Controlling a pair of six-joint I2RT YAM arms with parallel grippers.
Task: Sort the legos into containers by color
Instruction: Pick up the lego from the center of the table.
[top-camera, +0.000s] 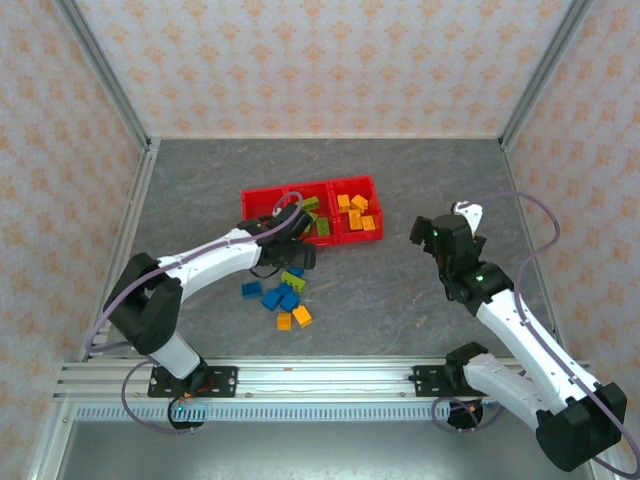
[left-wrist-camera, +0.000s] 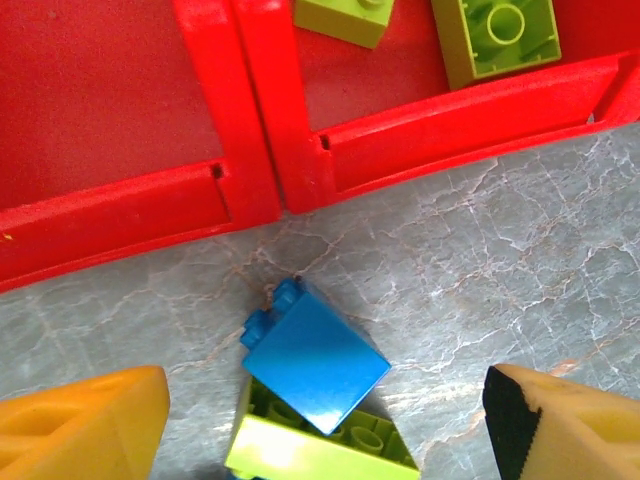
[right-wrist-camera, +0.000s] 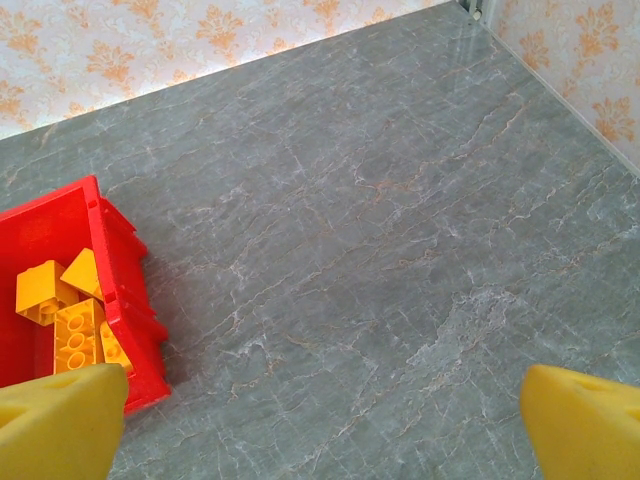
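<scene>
The left gripper (left-wrist-camera: 322, 425) hovers, yellow fingers spread wide and empty, over a glossy blue brick (left-wrist-camera: 315, 360) tilted on a studded lime one (left-wrist-camera: 300, 455), on the marbled grey table (left-wrist-camera: 500, 260) just before the matte red tray's (left-wrist-camera: 250, 130) front wall. Lime bricks (top-camera: 318, 225) sit in the tray's middle compartment and orange-yellow ones (top-camera: 355, 212) in the right, with loose legos (top-camera: 285, 298) scattered before it. Toward the table's right edge, the right gripper (right-wrist-camera: 322, 420) gapes wide, holding nothing.

Lime green lego (left-wrist-camera: 320, 450) half under the blue lego (left-wrist-camera: 315, 365) and cut at the bottom edge, two more lime legos (left-wrist-camera: 500, 35) clipped at the top, red tray (right-wrist-camera: 110, 290) cut off at my right wrist view's left edge, its middle compartment (top-camera: 320, 215) partly under my left arm (top-camera: 220, 255) seen from above.
</scene>
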